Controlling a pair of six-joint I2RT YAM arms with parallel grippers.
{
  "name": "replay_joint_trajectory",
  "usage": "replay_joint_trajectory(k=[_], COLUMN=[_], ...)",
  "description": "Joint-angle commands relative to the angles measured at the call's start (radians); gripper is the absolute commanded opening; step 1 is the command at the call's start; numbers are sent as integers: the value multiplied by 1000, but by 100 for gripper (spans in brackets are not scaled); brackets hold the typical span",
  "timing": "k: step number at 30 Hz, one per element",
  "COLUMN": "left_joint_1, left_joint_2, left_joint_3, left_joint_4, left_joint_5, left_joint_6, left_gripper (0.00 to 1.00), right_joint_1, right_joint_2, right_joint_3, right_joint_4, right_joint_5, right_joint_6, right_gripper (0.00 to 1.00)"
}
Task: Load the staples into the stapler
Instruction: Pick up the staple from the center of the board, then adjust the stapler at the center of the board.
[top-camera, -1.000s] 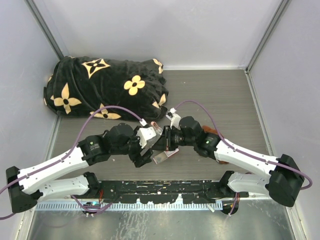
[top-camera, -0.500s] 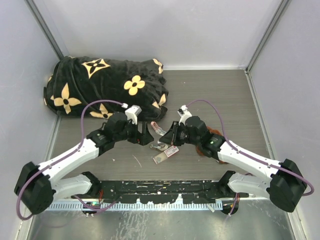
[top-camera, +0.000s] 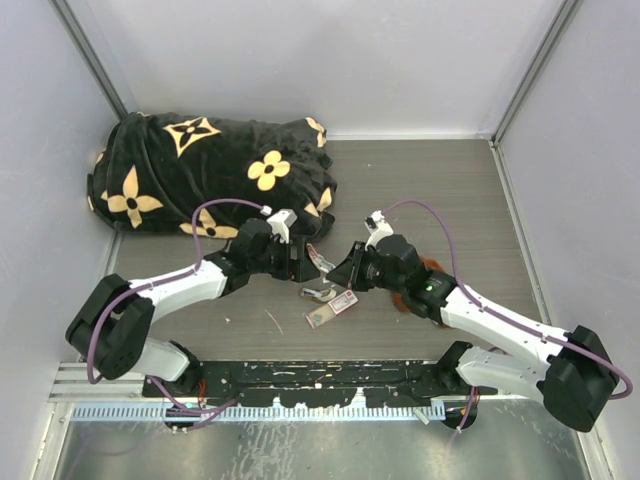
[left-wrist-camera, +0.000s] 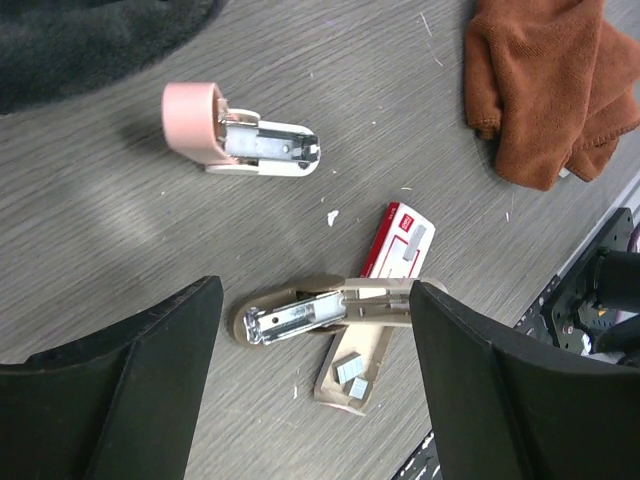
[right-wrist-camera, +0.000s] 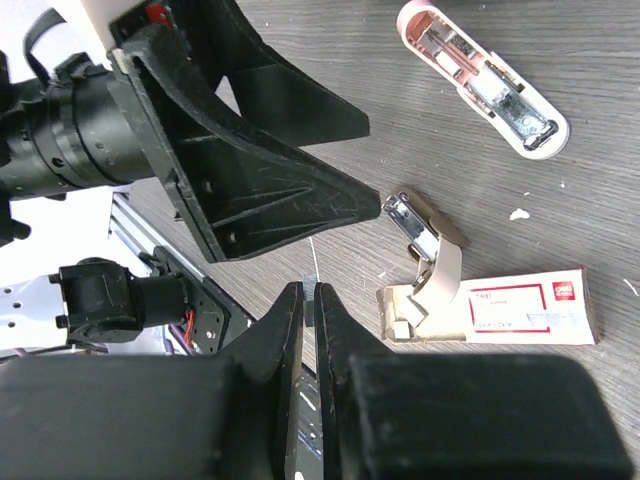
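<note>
Pink-and-white: one stapler, lying open side up just beyond my left gripper. One beige metal-lined piece sits directly under that gripper's wide-spread fingers, crossing one staple box. Two small clumps of the staples lie in its tray. One rust cloth is off to the right, one black flowered blanket farther ahead. Grey wood-grain table, pale walls. Both arms reach inward, low, tips facing. Right gripper: fingers pressed together, box just below them.
</note>
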Motion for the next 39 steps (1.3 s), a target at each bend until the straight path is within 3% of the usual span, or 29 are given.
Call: replay_joint_trajectory(k=[1,9,20,39], left_joint_1=[4,4,4,-3], left_joint_2=[66,169,196,140], left_joint_3=[25,63,10,-63], left_joint_4=[141,138,154,116], left_joint_5=[85,163,238,264], left_joint_6=[1,18,13,37], left_gripper=[76,74,72,72], right_joint_1=[-9,-12,-14,-13], right_joint_2=[-41,-65,-57,-61], right_joint_3=[8,5,13,13], right_joint_4=[20,-5,-10,-11], right_joint_5=[36,50,47,51], right_joint_6=[-10,-5,-6,-2], right_gripper=[0,0,0,0])
